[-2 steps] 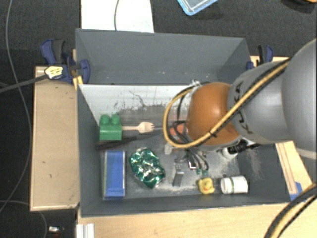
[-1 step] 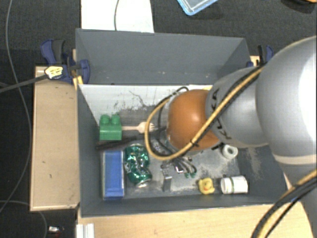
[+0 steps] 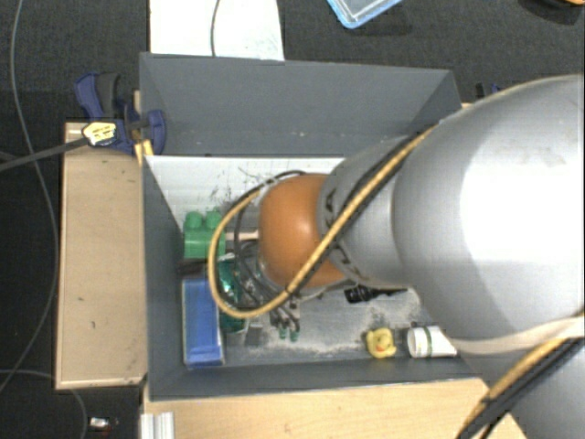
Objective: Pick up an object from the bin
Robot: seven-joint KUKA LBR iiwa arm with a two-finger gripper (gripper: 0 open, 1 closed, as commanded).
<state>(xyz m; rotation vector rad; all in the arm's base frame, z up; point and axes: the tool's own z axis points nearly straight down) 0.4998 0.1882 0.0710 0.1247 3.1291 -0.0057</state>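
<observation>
My arm (image 3: pixel 494 227) is the biggest thing here. It reaches in from the right and covers most of that side of the grey bin (image 3: pixel 302 108). The orange cover (image 3: pixel 288 231) at my wrist hangs over the middle of the bin floor. My claw (image 3: pixel 288 327) is below it, low over the near-left part of the floor. Whether it is wide or narrow I cannot tell, and I see nothing in it.

The thing closest to me is a flat blue block (image 3: pixel 201 323) lying along the left wall, towards the near corner and just left of my claw. It looks stiff and smooth, and I'd guess it is light. The best hold would be across its narrow width near the middle, though the wall crowds one long side, so a pad could slip there.

Just beyond it sits a studded green brick (image 3: pixel 201 234), also hard-looking. A small teal piece (image 3: pixel 228 289) lies between the brick and me, too hidden to name. Well apart, on the near right, a small white cylinder (image 3: pixel 430 341) lies beside a tiny yellow toy (image 3: pixel 379 342).
</observation>
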